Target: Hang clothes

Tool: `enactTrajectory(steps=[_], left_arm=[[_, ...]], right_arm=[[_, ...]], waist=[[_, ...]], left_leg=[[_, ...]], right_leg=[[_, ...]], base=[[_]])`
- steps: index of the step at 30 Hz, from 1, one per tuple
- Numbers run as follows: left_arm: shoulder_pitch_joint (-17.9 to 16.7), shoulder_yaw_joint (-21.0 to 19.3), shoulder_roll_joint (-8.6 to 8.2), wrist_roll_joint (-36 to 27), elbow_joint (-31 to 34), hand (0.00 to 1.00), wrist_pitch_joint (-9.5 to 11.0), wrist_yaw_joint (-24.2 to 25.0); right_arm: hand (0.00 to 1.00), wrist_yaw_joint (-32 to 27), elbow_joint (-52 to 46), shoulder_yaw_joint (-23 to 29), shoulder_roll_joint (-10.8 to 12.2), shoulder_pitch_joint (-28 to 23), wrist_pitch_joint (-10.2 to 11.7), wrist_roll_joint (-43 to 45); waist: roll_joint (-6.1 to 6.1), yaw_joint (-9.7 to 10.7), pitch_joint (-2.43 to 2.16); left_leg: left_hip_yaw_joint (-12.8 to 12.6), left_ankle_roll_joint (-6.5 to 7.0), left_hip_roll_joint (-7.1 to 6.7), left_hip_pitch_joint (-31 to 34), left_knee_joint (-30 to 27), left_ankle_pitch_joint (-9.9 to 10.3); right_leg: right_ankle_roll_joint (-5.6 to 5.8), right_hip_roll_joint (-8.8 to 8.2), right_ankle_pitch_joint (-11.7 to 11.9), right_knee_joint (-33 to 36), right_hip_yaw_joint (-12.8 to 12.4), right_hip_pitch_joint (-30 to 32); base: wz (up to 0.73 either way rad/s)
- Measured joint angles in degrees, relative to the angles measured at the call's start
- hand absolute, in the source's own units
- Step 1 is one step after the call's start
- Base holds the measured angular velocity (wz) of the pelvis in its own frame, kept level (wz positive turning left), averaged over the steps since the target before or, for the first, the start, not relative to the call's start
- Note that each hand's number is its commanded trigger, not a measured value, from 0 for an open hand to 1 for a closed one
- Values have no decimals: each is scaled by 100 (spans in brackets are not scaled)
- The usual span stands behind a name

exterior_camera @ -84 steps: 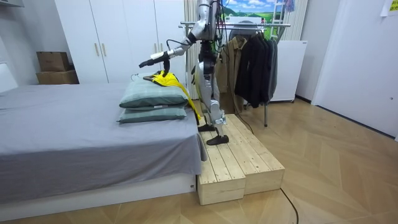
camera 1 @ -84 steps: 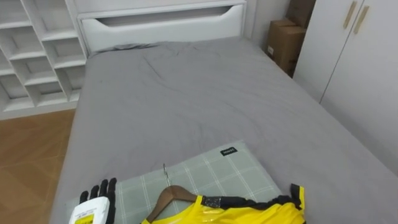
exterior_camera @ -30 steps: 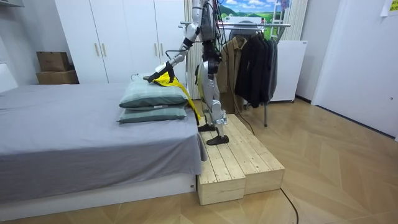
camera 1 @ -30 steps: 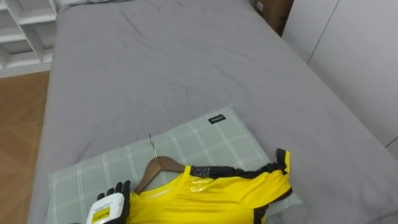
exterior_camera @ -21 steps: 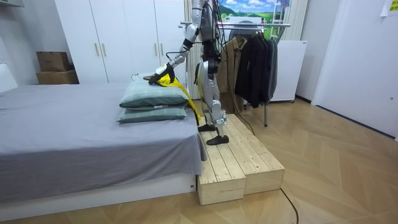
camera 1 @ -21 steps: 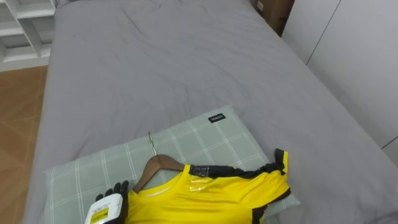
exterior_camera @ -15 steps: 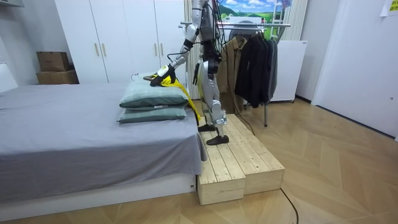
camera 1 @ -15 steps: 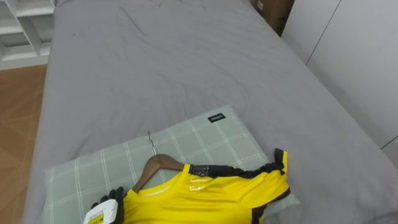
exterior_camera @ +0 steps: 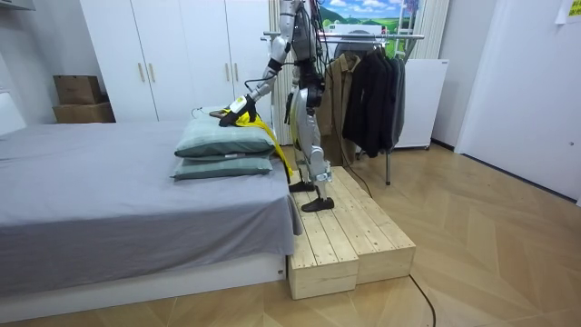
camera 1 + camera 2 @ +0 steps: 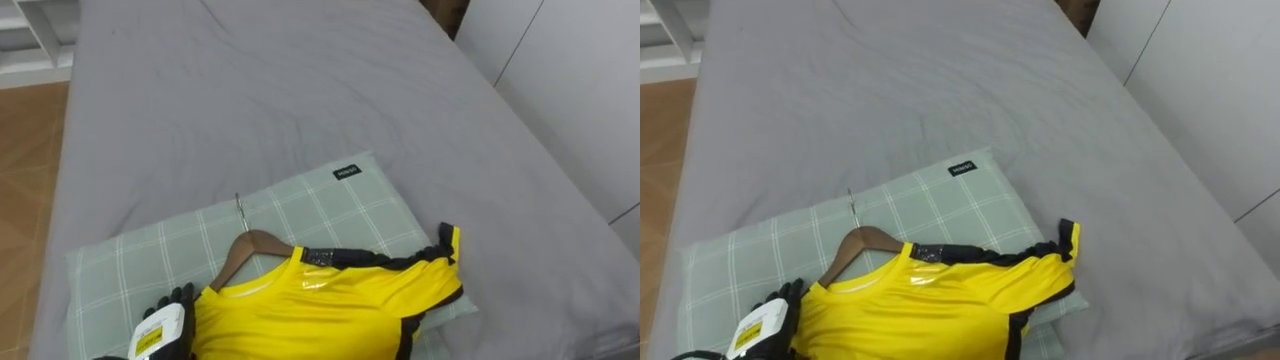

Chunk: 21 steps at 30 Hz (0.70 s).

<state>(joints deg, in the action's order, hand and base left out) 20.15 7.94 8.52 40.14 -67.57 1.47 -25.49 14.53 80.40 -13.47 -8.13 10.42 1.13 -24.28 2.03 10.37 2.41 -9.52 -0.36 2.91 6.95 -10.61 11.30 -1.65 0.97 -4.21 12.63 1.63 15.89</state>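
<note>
Stood on a wooden platform (image 9: 349, 232) between the bed (image 10: 250, 100) and a clothes rack (image 9: 390, 35). Rested the left robot hand (image 10: 163, 327) nearest, against the near shoulder of the yellow shirt (image 10: 330, 300); it was open, not closed on cloth. Found the shirt already threaded on a wooden hanger (image 10: 250, 240), lying flat on a green checked pillow (image 10: 320, 210). Judged soft, light and slippery, apt to slide off if tugged by the fabric; judged best taken at the rigid hanger neck, under the metal hook (image 10: 238, 212).
</note>
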Motion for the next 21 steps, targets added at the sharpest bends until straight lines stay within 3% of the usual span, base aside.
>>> enactTrajectory(steps=[21], left_arm=[[36, 11, -12, -8, -56, 0, 29, -21]], right_arm=[[0, 3, 9, -107, 24, 189, -4, -20]], waist=[[11, 8, -13]], left_leg=[[3, 12, -21, 77, -20, -22]], right_leg=[[10, -25, 16, 19, 9, 67]], base=[[0]])
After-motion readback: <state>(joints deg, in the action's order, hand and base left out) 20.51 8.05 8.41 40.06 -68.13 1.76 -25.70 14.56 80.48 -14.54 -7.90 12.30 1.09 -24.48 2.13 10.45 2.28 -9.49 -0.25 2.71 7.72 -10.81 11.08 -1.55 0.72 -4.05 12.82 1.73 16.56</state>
